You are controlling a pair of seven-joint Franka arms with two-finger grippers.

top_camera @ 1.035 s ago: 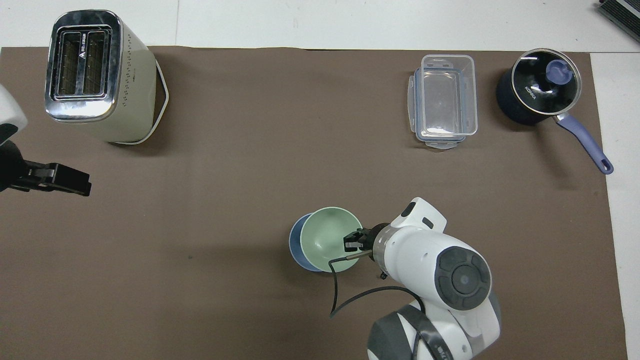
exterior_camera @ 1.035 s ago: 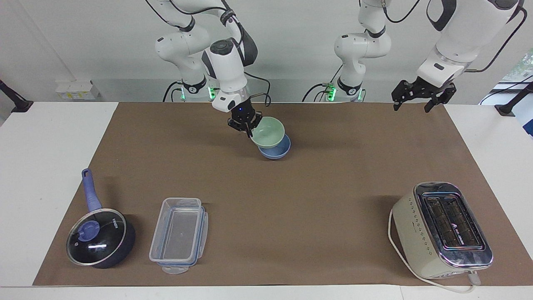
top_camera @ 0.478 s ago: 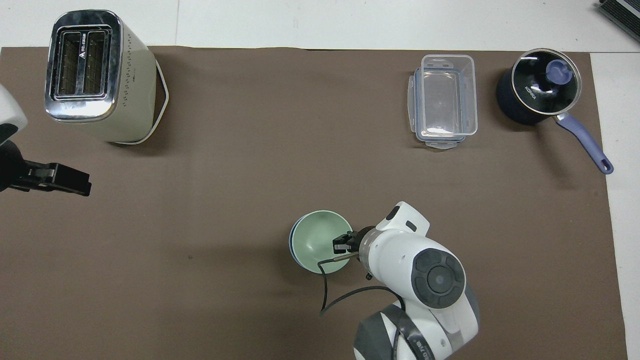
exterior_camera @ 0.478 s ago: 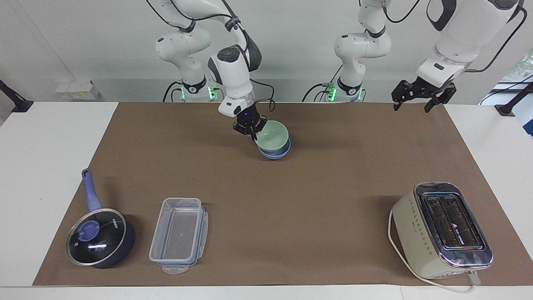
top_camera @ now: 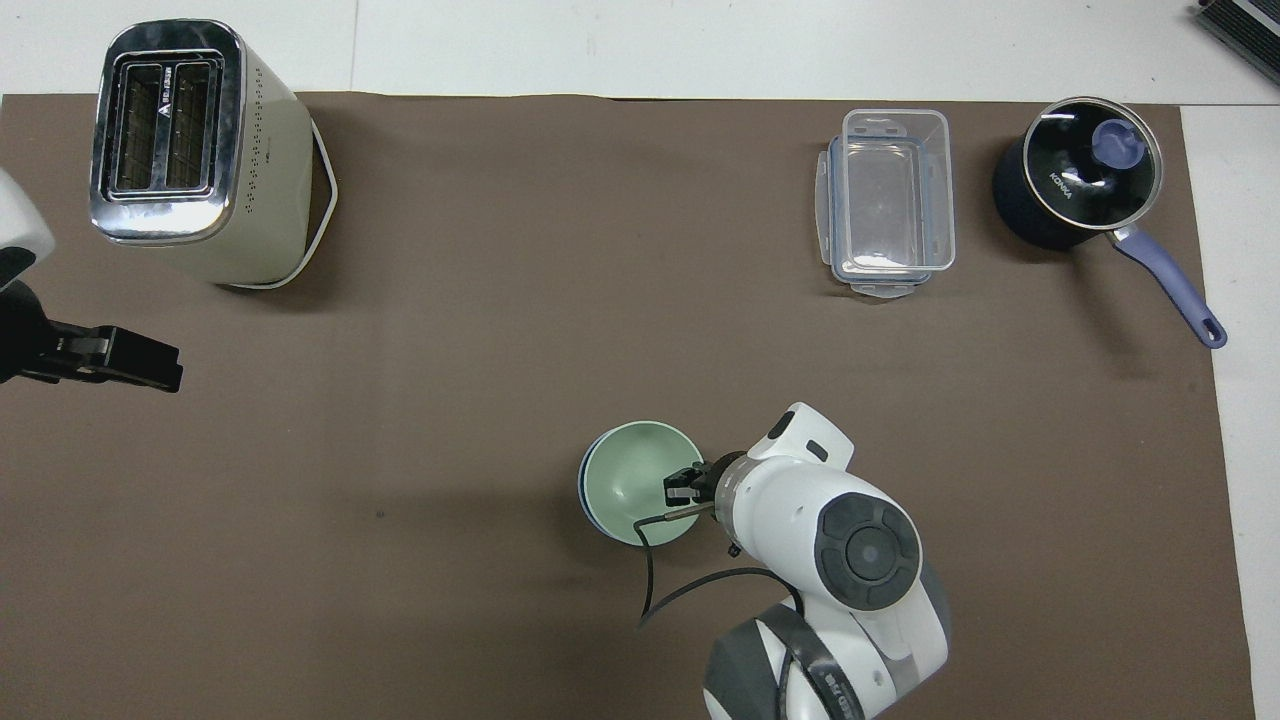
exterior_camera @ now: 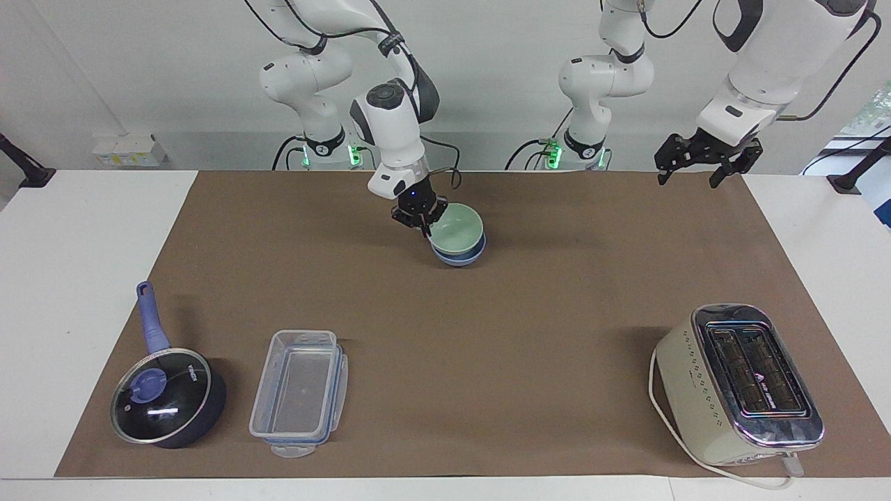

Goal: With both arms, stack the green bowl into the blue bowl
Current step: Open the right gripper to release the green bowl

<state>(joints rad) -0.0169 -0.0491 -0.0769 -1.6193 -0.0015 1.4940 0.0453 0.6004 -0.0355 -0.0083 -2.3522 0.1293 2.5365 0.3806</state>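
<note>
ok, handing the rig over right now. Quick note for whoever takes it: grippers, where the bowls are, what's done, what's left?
Right gripper: shut on the rim of the small pale mint-green bowl, on the side toward the right arm's end of the table.
Left gripper: open, empty, waiting in the air over the left arm's end of the table.
The green bowl is held just over the small periwinkle-blue bowl, which stands on the brown mat near the robots.
Done: the stacking looks nearly finished.
Left: probably only to settle the green bowl in the blue one, open the right gripper and lift it away.
</note>
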